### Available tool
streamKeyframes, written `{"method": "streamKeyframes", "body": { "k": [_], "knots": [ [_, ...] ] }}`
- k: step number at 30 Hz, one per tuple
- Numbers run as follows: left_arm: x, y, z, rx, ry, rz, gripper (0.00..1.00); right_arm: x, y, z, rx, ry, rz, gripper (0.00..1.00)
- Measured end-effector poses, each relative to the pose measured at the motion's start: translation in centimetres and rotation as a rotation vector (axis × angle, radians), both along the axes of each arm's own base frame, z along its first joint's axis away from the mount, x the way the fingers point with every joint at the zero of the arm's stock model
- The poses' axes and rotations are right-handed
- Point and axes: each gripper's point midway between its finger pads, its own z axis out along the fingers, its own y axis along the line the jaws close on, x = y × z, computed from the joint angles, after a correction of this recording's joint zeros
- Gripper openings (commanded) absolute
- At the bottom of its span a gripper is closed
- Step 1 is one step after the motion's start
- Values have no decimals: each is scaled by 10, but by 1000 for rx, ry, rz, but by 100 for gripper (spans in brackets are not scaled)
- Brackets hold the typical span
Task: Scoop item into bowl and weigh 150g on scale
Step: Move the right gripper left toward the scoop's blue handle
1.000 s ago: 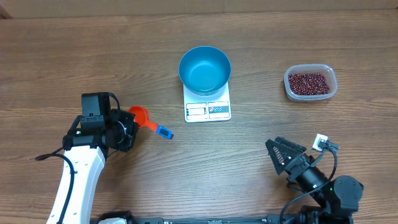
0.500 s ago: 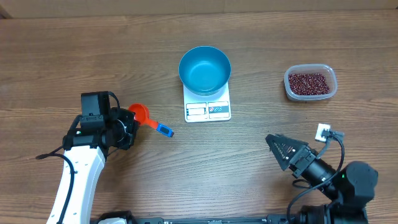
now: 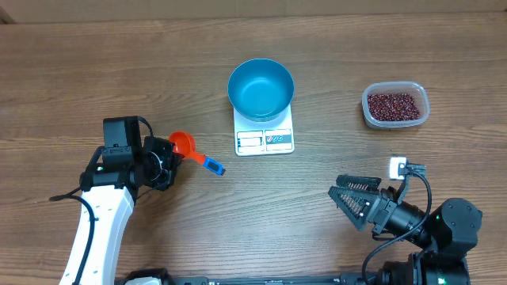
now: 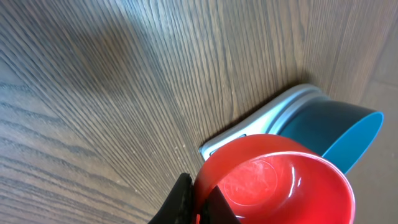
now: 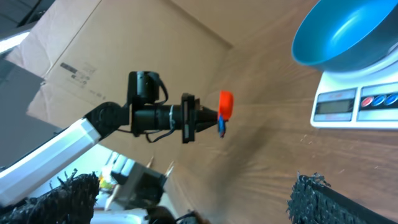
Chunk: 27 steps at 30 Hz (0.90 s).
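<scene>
Grips the red scoop (image 3: 183, 143) with the left claw (image 3: 169, 153), jaws pressed together on the rim of the cup (clearest from the left wrist, where black fingertips (image 4: 185, 198) pinch the red edge). Holds it left of the scale (image 3: 264, 140), raised off the bench (image 3: 95, 63) going by the right wrist view, with the cup nearest the claw and the blue-tipped handle slanting away to the right and toward the near edge. Shows only glossy red plastic inside the cup.

Keeps the right claw (image 3: 348, 198) spread wide and clamped on nothing, high over the near right of the bench and pointing left. Catches, from its own wrist camera, just the two black ridged pads (image 5: 329, 199) at the bottom corners of the view, far apart.

Finds the blue bowl (image 3: 261, 87) upright on the far part of the scale, plain blue inside, with the display window and buttons uncovered along the near edge. Cannot read the display.

Finds the beans (image 3: 394, 105) heaped in the clear plastic tub (image 3: 396, 124) at the far right of the bench, well apart from the bowl, the scale and both claws.
</scene>
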Motion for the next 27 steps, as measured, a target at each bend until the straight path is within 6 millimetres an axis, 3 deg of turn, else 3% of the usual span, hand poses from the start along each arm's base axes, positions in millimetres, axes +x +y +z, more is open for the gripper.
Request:
{"method": "streamKeyframes", "body": {
  "k": [5, 16, 19, 27],
  "knots": [
    [-2, -6, 1, -22, -2, -34, 4, 4, -2, -2, -16, -12, -21, 100],
    [-6, -27, 5, -55, -20, -136, 4, 20, -9, -27, -24, 128, -76, 100],
    [-7, -36, 6, -63, -23, -163, 4, 22, -8, -31, -24, 150, -73, 93],
    [-7, -44, 7, -81, -18, -162, 4, 16, 19, -46, -58, 226, 6, 88]
  ]
}}
